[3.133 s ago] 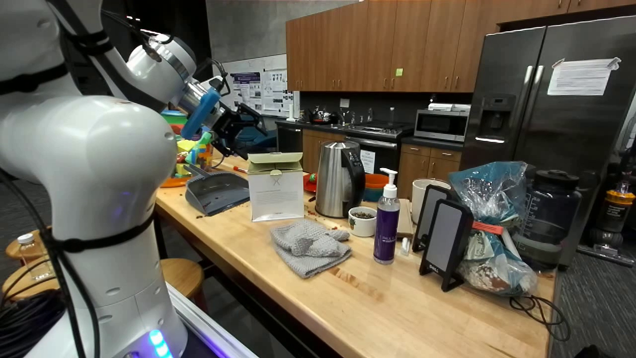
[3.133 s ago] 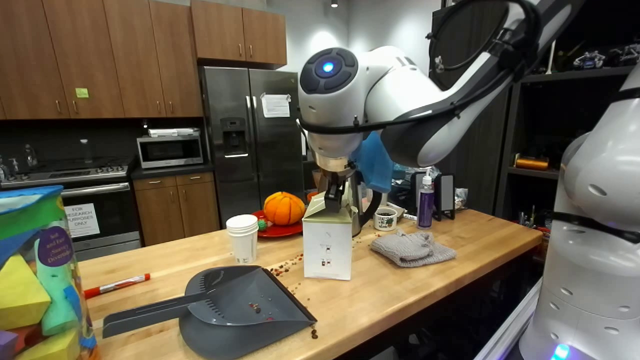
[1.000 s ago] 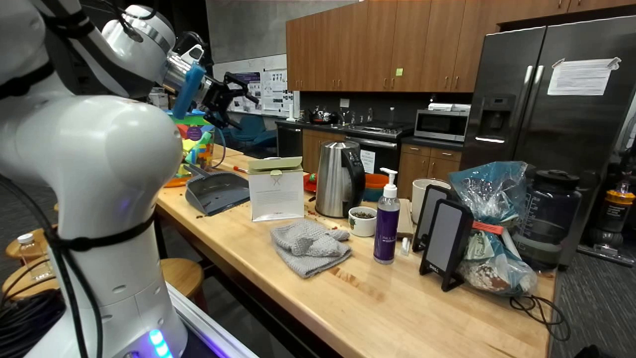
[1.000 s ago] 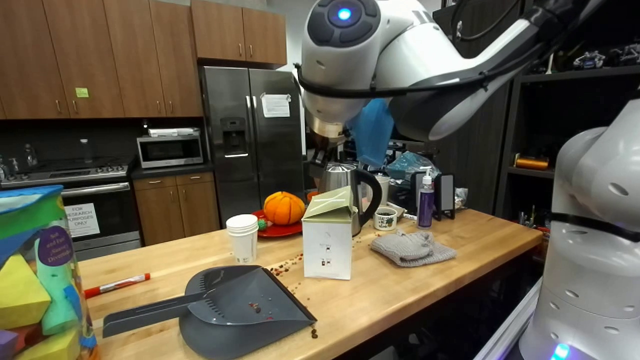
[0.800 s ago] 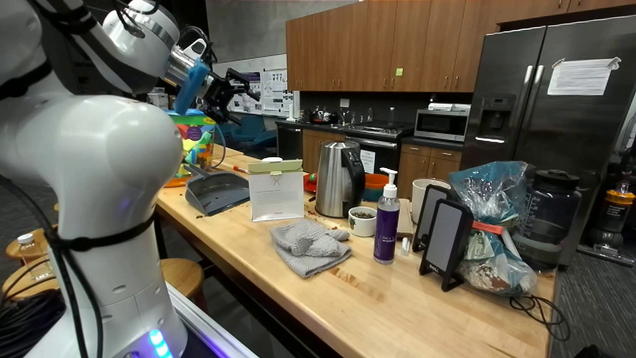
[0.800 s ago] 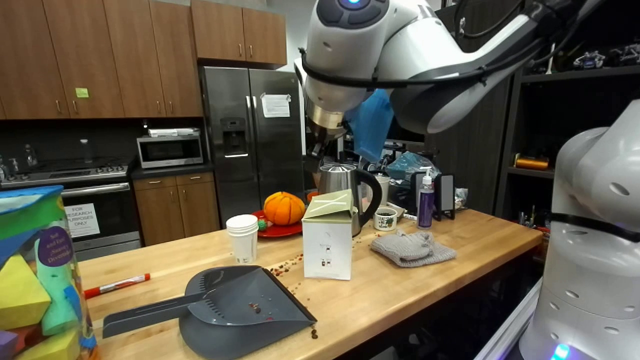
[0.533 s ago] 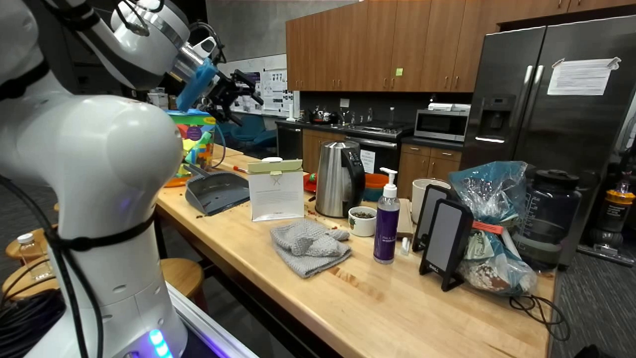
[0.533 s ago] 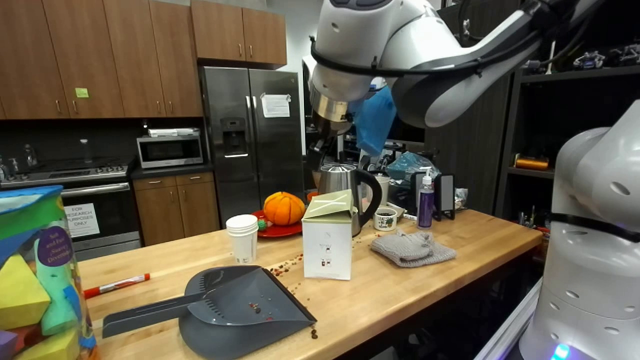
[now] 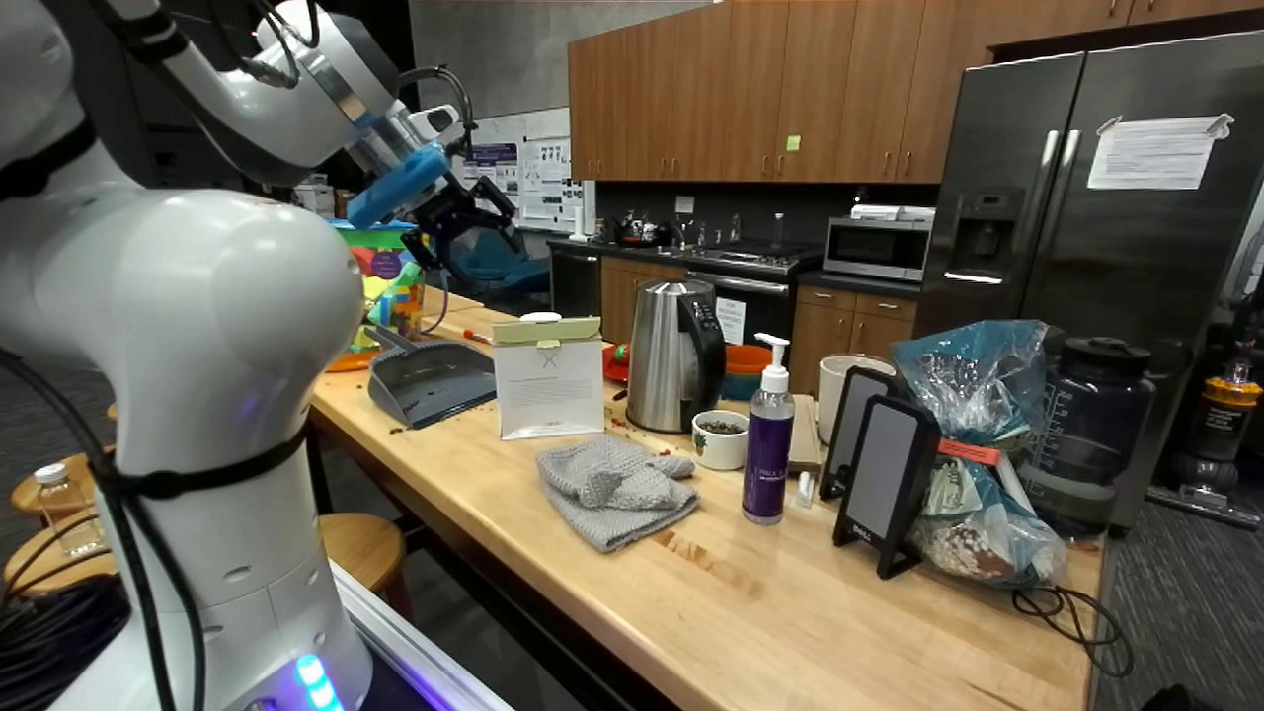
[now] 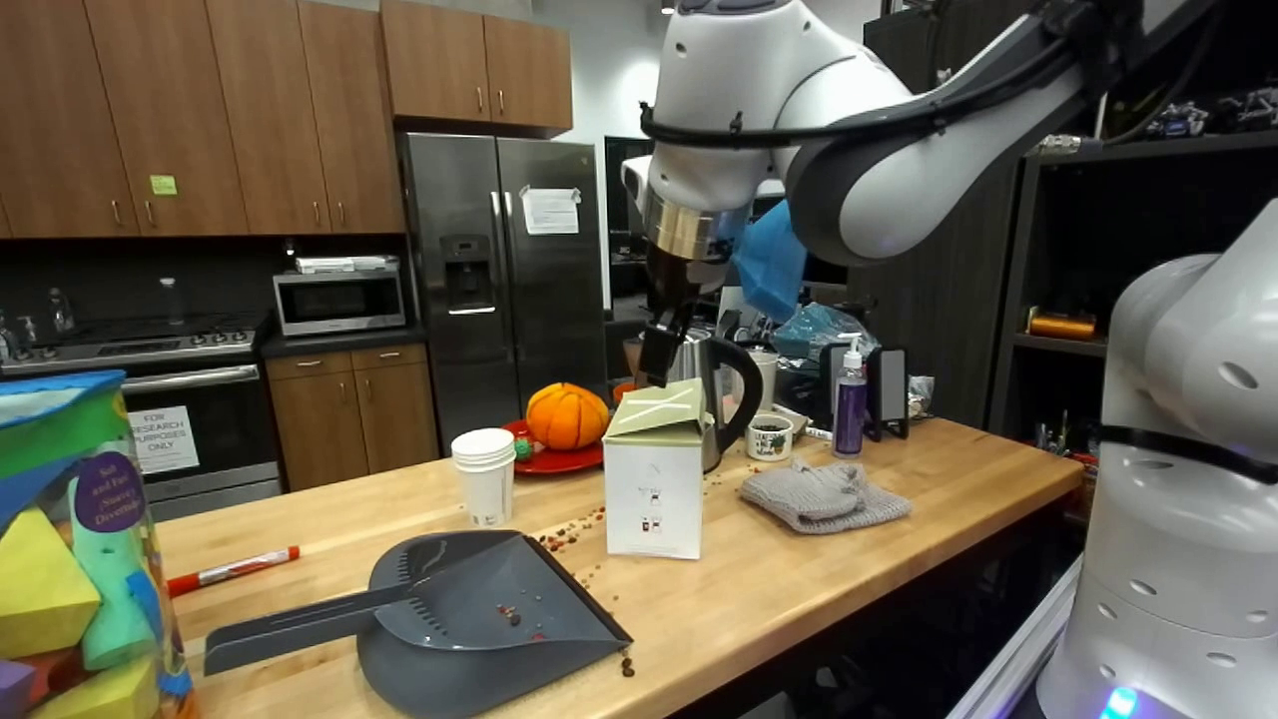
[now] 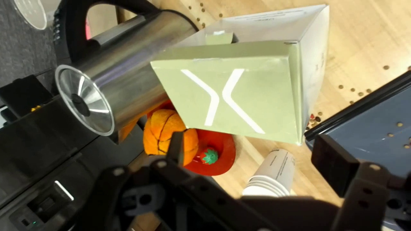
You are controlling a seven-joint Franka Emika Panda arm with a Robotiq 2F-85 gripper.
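while the white robot arm (image 9: pixel 207 286) stretches over the wooden counter (image 9: pixel 770 612), its wrist (image 9: pixel 385 138) slanting forward and down, the gripper (image 11: pixel 255 155) hangs in the air with fingers (image 11: pixel 334 163) spread wide, near yet apart from the green-topped white box (image 10: pixel 654 489). that box stands upright between the gray dustpan (image 10: pixel 469 639) and the steel kettle (image 9: pixel 657 365), its lid (image 11: pixel 237 93) toward the gripper. near it, stacked paper cups (image 10: pixel 487 484) stand beside a red plate (image 11: pixel 223 144) bearing an orange pumpkin (image 10: pixel 567 415).
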